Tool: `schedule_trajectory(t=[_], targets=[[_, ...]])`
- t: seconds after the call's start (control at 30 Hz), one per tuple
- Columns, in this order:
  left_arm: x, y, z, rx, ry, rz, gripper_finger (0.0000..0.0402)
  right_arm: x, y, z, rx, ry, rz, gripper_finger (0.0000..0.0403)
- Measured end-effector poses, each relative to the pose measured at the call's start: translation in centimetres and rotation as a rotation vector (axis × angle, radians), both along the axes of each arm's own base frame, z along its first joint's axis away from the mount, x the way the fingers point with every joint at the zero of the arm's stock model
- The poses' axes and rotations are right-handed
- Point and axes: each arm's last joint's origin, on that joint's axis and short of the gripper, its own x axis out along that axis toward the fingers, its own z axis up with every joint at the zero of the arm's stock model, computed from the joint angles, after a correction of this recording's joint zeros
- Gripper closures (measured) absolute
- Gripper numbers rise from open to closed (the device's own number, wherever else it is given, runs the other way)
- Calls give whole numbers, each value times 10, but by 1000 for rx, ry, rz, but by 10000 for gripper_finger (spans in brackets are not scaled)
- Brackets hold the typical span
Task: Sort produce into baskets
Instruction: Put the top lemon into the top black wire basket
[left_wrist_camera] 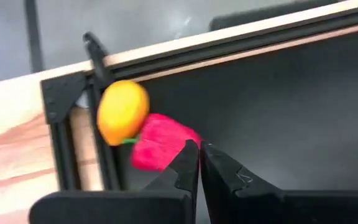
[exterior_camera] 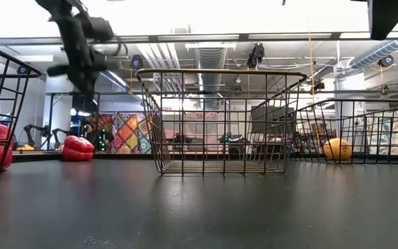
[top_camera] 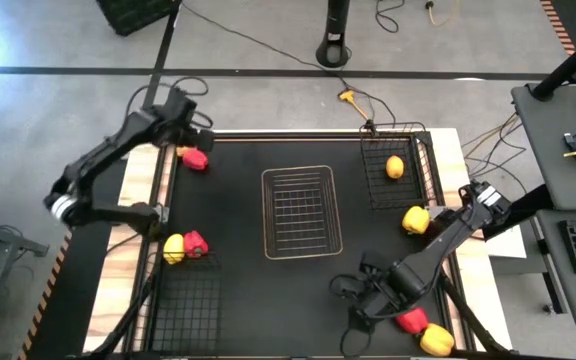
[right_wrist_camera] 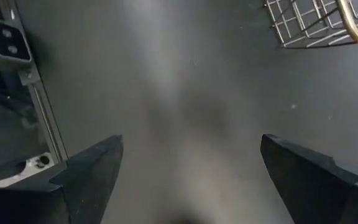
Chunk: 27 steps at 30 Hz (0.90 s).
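Observation:
My left gripper [top_camera: 204, 136] is shut and empty at the table's far left corner. It hangs above a red pepper [left_wrist_camera: 160, 142] that lies against a lemon [left_wrist_camera: 123, 111]; the low view shows the gripper [exterior_camera: 88, 102] well above the pepper [exterior_camera: 78, 147]. My right gripper [right_wrist_camera: 191, 168] is open and empty over bare table near the front right [top_camera: 360, 305]. The pale basket [top_camera: 301, 210] stands in the middle. A black basket [top_camera: 396, 165] at the far right holds a lemon [top_camera: 395, 167]. Just beyond a black basket [top_camera: 183, 295] at the near left lie a yellow pepper [top_camera: 173, 248] and a red pepper [top_camera: 196, 242].
A yellow pepper [top_camera: 416, 219] lies on the table near the right edge. A red pepper [top_camera: 411, 320] and a yellow fruit [top_camera: 436, 340] lie at the near right corner, beside my right arm. A raised frame rail [left_wrist_camera: 98, 106] runs behind the far-left lemon.

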Motion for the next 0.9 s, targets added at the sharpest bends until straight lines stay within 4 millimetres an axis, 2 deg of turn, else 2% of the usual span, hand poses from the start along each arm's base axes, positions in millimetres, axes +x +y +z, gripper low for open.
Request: schedule_trajectory(t=[0.07,0.2,0.37,0.53,0.7,0.8,0.9], targets=[[2,17,-6,-48,31,18,394,-2,3,0,-13,-7,10,30],[15,44,-4,-110,79,6,369,-7,7,0,-25,-8,27,30],[23,76,-5,-231,256,41,309,-14,15,-2,-33,-16,23,30],[25,104,-24,-409,389,101,230,-24,24,-7,-37,-17,-9,30],[25,129,-45,-447,451,121,163,-31,29,-12,-24,-14,-57,30],[18,141,-54,-481,451,138,145,-34,31,-15,-19,-13,-85,30],[14,144,-70,-576,477,113,147,-36,32,-16,-18,-13,-106,30]])
